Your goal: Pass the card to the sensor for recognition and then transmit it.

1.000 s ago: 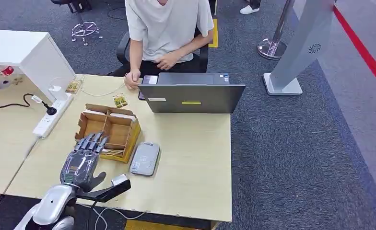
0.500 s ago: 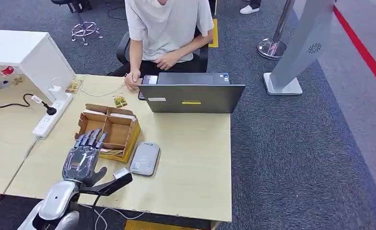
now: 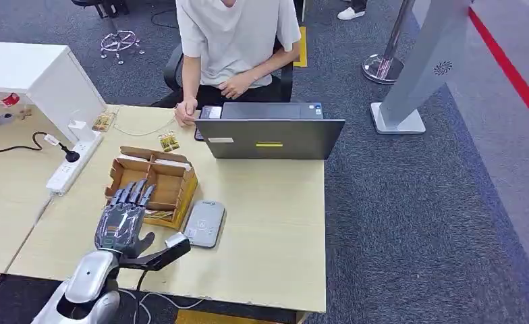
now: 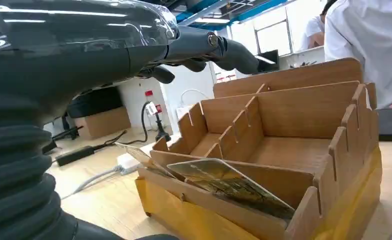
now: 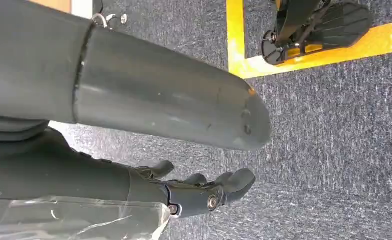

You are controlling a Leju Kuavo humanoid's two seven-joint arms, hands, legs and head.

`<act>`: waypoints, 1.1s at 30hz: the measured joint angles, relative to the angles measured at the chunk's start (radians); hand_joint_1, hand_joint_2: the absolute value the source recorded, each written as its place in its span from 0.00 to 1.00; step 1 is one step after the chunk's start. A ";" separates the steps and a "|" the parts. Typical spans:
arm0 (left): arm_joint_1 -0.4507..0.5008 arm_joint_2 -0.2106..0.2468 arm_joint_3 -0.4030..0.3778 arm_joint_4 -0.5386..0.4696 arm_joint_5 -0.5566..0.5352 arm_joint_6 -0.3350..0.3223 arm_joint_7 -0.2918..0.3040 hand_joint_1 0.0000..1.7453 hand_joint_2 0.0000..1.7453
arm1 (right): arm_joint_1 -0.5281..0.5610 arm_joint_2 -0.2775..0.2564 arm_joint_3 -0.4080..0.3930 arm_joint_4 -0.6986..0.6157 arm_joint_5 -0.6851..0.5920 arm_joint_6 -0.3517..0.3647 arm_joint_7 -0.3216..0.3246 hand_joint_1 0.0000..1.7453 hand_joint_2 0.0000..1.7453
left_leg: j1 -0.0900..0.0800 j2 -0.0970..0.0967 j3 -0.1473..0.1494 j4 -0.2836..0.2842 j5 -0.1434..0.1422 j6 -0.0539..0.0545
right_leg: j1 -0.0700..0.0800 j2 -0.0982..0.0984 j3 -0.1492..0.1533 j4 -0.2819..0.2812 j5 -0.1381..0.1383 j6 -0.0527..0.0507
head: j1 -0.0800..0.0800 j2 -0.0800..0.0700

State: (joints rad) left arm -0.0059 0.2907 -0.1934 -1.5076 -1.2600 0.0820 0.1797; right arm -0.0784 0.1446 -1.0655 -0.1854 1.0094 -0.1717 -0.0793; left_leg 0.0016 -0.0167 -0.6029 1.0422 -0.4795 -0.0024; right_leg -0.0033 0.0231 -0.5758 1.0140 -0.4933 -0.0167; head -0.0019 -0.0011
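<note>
Left hand (image 3: 121,223) advanced toward box (image 3: 155,185), card (image 4: 231,186) half-hidden

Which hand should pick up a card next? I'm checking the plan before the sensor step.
Likely the left hand: it hovers open at the cardboard box, whose near slot holds the cards. The right hand hangs over the carpet.

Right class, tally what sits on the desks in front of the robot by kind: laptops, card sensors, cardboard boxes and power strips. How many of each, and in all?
Laptop: 1
Card sensor: 1
Compartmented cardboard box: 1
Power strip: 1
Total: 4
</note>
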 joint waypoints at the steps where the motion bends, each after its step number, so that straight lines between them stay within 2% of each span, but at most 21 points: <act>1: -0.002 -0.001 0.000 0.005 0.000 0.005 0.000 0.00 1.00 | 0.000 0.000 0.000 0.000 0.001 0.000 0.000 0.00 0.00 | 0.000 0.000 0.000 0.000 0.000 0.000 | 0.000 0.000 0.000 0.000 0.000 0.000 | 0.000 0.000; 6: -0.015 -0.009 0.003 0.029 -0.006 0.026 -0.002 0.00 1.00 | 0.000 0.000 0.001 0.000 0.007 0.003 0.000 0.00 0.00 | 0.000 0.000 0.000 0.000 0.000 0.000 | 0.000 0.000 0.000 0.000 0.000 0.000 | 0.000 0.000; 7: -0.018 -0.010 0.004 0.034 -0.006 0.028 -0.002 1.00 1.00 | 0.000 -0.001 0.001 0.000 0.008 0.003 0.000 0.00 0.00 | 0.000 0.000 0.000 0.000 0.000 0.000 | 0.000 0.000 0.000 0.000 0.000 0.000 | 0.000 0.000; 22: -0.021 -0.027 0.022 0.068 0.013 0.049 -0.035 1.00 1.00 | 0.000 -0.006 0.002 0.000 0.010 0.005 -0.002 0.00 0.00 | 0.000 0.000 0.000 0.000 0.000 0.000 | 0.000 0.000 0.000 0.000 0.000 0.000 | 0.000 0.000; 33: -0.018 -0.035 0.035 0.071 -0.005 0.070 -0.035 1.00 1.00 | 0.000 -0.008 0.002 0.000 0.011 0.005 -0.004 0.00 0.00 | 0.000 0.000 0.000 0.000 0.000 0.000 | 0.000 0.000 0.000 0.000 0.000 0.000 | 0.000 0.000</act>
State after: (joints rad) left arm -0.0241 0.2552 -0.1583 -1.4362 -1.2650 0.1515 0.1442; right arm -0.0785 0.1366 -1.0639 -0.1854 1.0201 -0.1663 -0.0832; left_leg 0.0016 -0.0167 -0.6030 1.0422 -0.4795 -0.0024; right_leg -0.0033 0.0231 -0.5757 1.0140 -0.4933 -0.0167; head -0.0019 -0.0011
